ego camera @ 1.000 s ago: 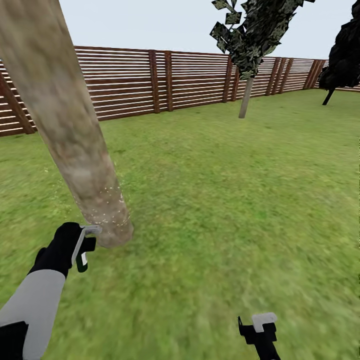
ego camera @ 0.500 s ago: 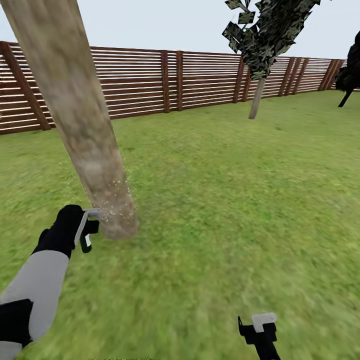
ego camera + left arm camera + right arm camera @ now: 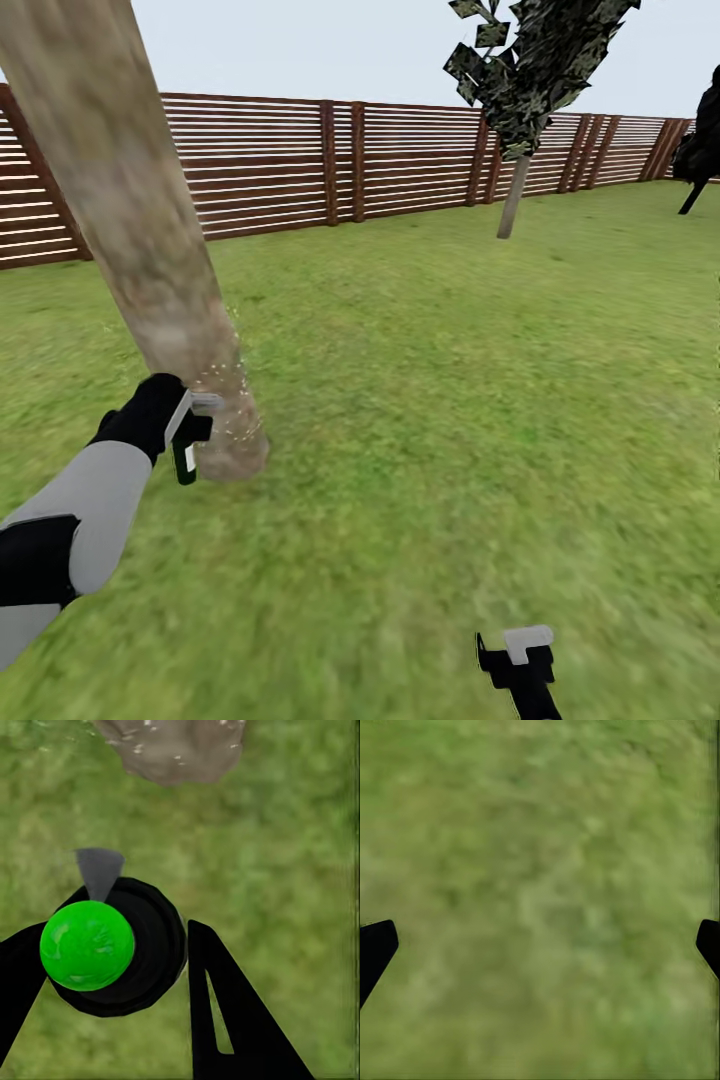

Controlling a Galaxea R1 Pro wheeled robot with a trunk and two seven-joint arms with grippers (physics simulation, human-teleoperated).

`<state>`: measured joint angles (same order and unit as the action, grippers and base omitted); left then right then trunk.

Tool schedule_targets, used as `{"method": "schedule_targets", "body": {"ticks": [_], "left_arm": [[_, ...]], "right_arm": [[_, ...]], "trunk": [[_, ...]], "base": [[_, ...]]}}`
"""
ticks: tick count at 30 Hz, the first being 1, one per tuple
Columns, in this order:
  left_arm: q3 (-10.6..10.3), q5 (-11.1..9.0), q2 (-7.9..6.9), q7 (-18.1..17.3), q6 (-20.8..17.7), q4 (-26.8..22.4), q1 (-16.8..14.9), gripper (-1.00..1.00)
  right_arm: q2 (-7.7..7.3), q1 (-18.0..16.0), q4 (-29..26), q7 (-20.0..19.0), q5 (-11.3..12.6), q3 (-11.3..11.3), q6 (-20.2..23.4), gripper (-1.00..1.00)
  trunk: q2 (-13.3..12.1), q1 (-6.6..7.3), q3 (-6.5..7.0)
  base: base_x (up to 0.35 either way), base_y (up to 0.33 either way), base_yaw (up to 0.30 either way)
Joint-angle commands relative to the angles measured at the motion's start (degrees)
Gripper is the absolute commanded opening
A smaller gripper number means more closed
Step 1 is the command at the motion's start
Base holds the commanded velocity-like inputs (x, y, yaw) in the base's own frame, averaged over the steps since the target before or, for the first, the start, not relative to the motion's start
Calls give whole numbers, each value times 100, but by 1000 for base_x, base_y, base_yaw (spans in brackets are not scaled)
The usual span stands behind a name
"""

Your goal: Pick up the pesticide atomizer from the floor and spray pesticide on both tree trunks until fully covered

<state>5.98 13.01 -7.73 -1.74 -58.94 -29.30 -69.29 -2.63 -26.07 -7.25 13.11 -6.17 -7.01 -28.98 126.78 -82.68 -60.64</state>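
My left claw [image 3: 183,432] gripped the pesticide atomizer [image 3: 112,949] just beside the near tree trunk [image 3: 150,250], droplets flecking its base, so I judged sweeping slowly upward best, my right claw [image 3: 515,655] idle and wide.

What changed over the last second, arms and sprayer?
The left gripper, shut on the atomizer, rose and moved in closer to the near tree trunk; the white spray specks now sit higher on the trunk's base. The head camera also swung, shifting the fence and far tree across the view. The right gripper stayed low and open over the grass.
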Motion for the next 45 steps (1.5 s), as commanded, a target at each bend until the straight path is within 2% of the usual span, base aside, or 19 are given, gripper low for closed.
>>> {"method": "schedule_targets", "body": {"ticks": [1, 12, 14, 17, 19, 20, 21, 22, 24, 26, 27, 29, 30, 31, 32, 35, 37, 41, 45], "left_arm": [[31, 44, 6, -19, -22, -6, 0, -100], [59, 35, -16, 17, 18, 81, 145, -100], [135, 9, -104, -26, 106, -23, 983, -100], [154, 9, -151, -35, 609, -122, 1525, -100], [157, -11, -298, -95, 1234, -135, 1958, -100], [158, -14, -339, -189, 1454, -136, 2083, -100], [156, -16, -451, -475, 1783, -137, 2221, -100], [154, -15, -517, -663, 1932, -137, 2264, -100], [111, 40, -821, -1757, 2459, -120, 2336, -100], [74, 252, -1007, -2712, 3041, -79, 2353, -100], [67, 585, -1051, -3248, 3381, -58, 2356, -100], [55, 1140, -1058, -4014, 3627, -74, 2358, -100], [12, 1374, -1054, -4451, 3820, -84, 2358, -100], [-43, 1509, -1046, -4708, 4005, -84, 2358, -100], [-178, 1675, -1031, -4979, 4242, -75, 2359, -100], [-592, 1780, -954, -5121, 4371, -46, 2379, -100], [-1035, 1809, -830, -5131, 4398, -97, 2552, -100], [-1073, 1946, -962, -5257, 4268, -224, 2417, -100], [-1168, 2059, -936, -5381, 4260, -353, 2286, -100]], "right_arm": [[-1, -3, 4, 60, -60, -28, 6, 100], [-1, -3, -1, 68, -60, -28, 6, 100], [-1, -3, 4, 69, -60, -28, 6, 100], [-1, -3, 4, 69, -60, -28, 6, 100], [-1, -3, 4, 78, -60, -28, 6, 100], [-4, -3, 4, 86, -60, -28, 6, 100], [-4, -3, 1, 90, -62, -32, 6, 100], [-1, -3, -3, 87, -62, -37, 8, 100], [3, -5, -35, 8, -67, -32, 27, 100], [2, -7, -207, -525, -342, -49, 60, 100], [0, -9, -432, -1119, -680, -58, 254, 100], [-1, -46, -841, -1942, -1164, -62, 720, 100], [-6, -108, -1138, -2526, -1488, -63, 933, 100], [-8, -179, -1328, -2990, -1702, -61, 1087, 100], [-6, -325, -1613, -3708, -1907, -57, 1395, 100], [-6, -434, -2150, -4811, -2011, -61, 1788, 100], [-9, -447, -2299, -5089, -2024, -63, 1841, 100], [122, -578, -2428, -5214, -1978, -28, 1860, 100], [252, -658, -2558, -5282, -1969, -20, 1869, 100]], "trunk": [[2, 1, -5], [2, 1, -5], [2, 1, -5], [2, 1, -5], [2, 1, -5], [2, 1, -5], [2, 1, -5], [2, 1, -5], [2, 1, -5], [2, 1, -5], [2, 1, -5], [2, 1, -5], [2, 1, -5], [2, 1, -5], [2, 1, -5], [2, 1, -5], [2, 1, -5], [3, 0, -6], [3, 0, -6]], "base": [[9, -275, 0], [83, -257, 202], [-74, -174, 114], [-308, -45, 6], [-332, -7, 1], [-336, -2, 0], [-337, -1, 0], [-338, 0, 0], [-338, 0, 0], [-337, 0, 0], [-333, 0, 0], [-335, 0, 0], [-308, 0, 0], [-240, 0, 0], [-83, 0, 0], [-25, 0, 0], [-4, 0, 0], [0, 0, 0], [0, 0, 0]]}}
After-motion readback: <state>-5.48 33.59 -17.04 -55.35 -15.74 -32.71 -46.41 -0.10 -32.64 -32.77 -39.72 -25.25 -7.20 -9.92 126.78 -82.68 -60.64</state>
